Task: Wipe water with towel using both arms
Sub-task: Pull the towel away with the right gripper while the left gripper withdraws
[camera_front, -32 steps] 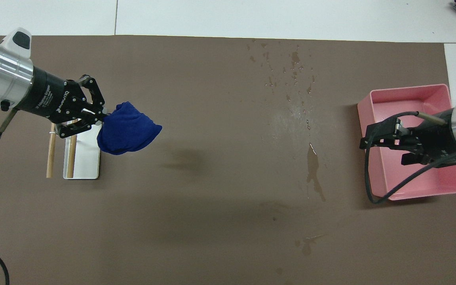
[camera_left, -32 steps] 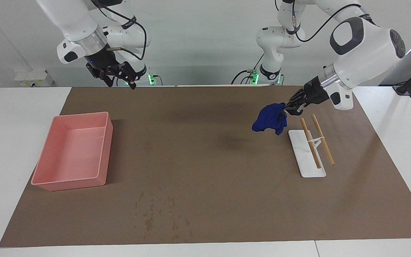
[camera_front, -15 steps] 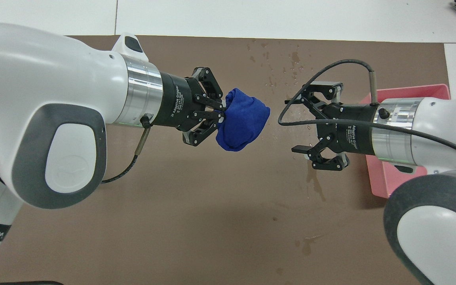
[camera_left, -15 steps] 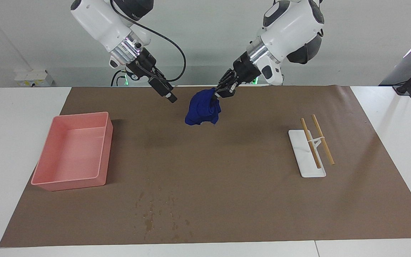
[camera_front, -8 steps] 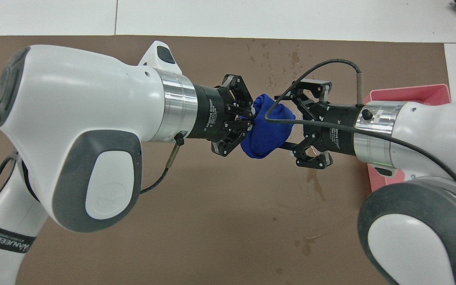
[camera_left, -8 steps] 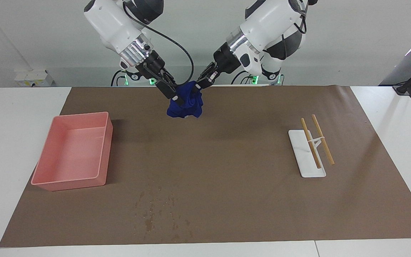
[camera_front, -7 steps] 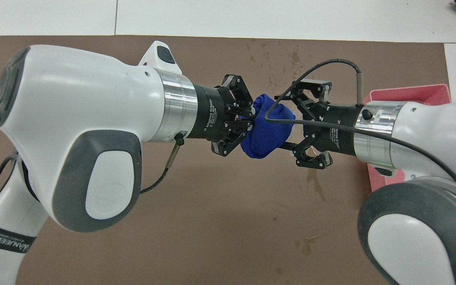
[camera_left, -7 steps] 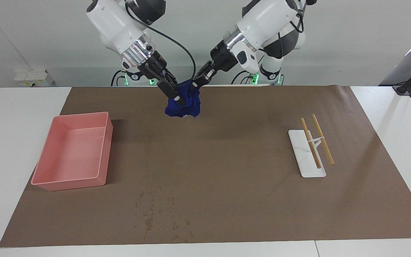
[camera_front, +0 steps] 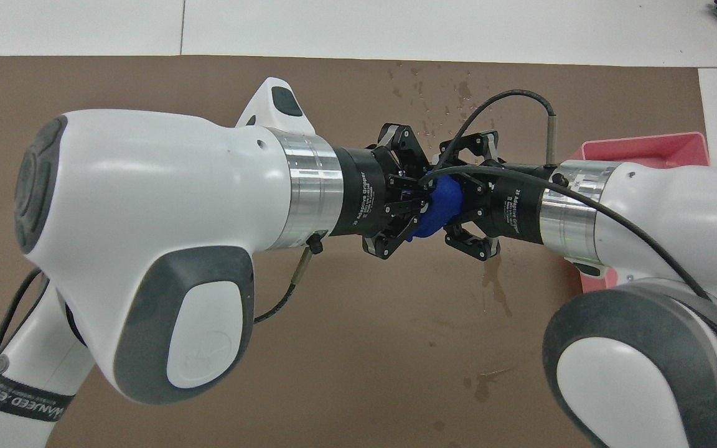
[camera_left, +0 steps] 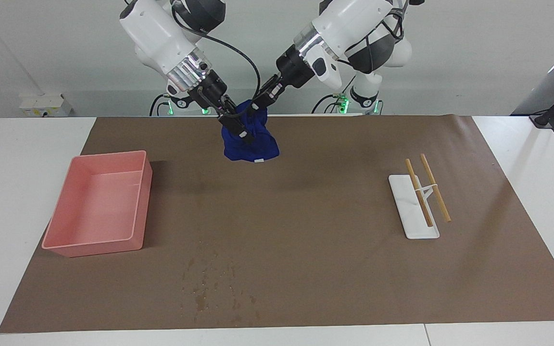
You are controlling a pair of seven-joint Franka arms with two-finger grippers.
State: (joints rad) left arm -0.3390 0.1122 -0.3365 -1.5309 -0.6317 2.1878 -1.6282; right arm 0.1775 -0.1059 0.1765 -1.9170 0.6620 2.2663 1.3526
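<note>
Two grippers meet at a blue towel (camera_left: 250, 142), held in the air over the robots' end of the brown mat (camera_left: 306, 250). The left gripper (camera_left: 258, 105) comes in from two o'clock and is clamped on the towel's top. The right gripper (camera_left: 236, 126) comes in from ten o'clock and is still closing on the cloth. The step looks like a hand-over or shared grasp. The water (camera_left: 209, 288) lies at six o'clock, well apart from the towel and farther from the robots. The next move calls for the right gripper to close on the towel and the left to let go.

2 arms (camera_left: 161, 29), 1 blue towel (camera_left: 250, 142), 1 pink bin (camera_left: 99, 206), 1 white rack (camera_left: 414, 206), 2 wood rods (camera_left: 426, 190), 1 brown mat (camera_left: 306, 230)
</note>
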